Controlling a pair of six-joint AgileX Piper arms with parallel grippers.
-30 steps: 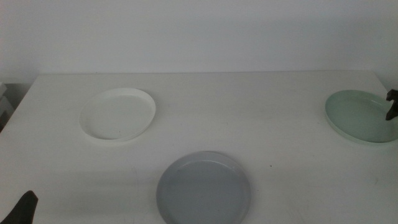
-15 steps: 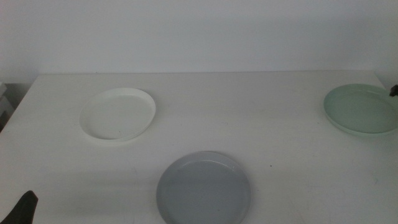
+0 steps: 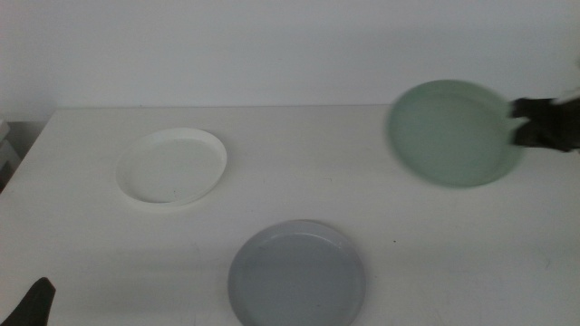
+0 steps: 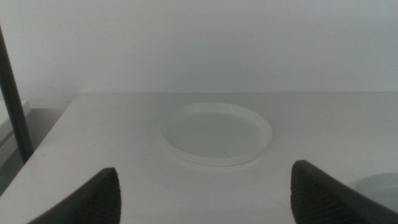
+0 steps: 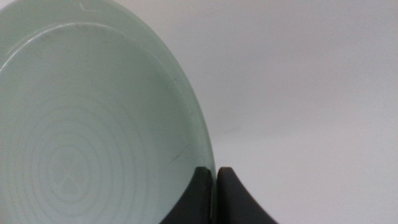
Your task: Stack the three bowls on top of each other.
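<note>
My right gripper (image 3: 524, 122) comes in from the right and is shut on the rim of the mint green bowl (image 3: 453, 133), holding it tilted in the air above the table's right part. The right wrist view shows the green bowl (image 5: 87, 124) large, with its rim pinched at my gripper (image 5: 214, 186). The white bowl (image 3: 172, 167) lies on the table at the left. The grey bowl (image 3: 297, 273) lies at the front middle. My left gripper (image 4: 205, 193) is open and waits at the front left, facing the white bowl (image 4: 216, 133).
The white table (image 3: 362, 190) ends at a white wall behind. A dark upright bar (image 4: 13, 106) stands off the table's left side, seen in the left wrist view. The grey bowl's rim (image 4: 379, 186) shows beside the left gripper.
The green bowl has been lifted off the table at the far right and carried up and to the left by my right gripper. The left arm has not moved.
</note>
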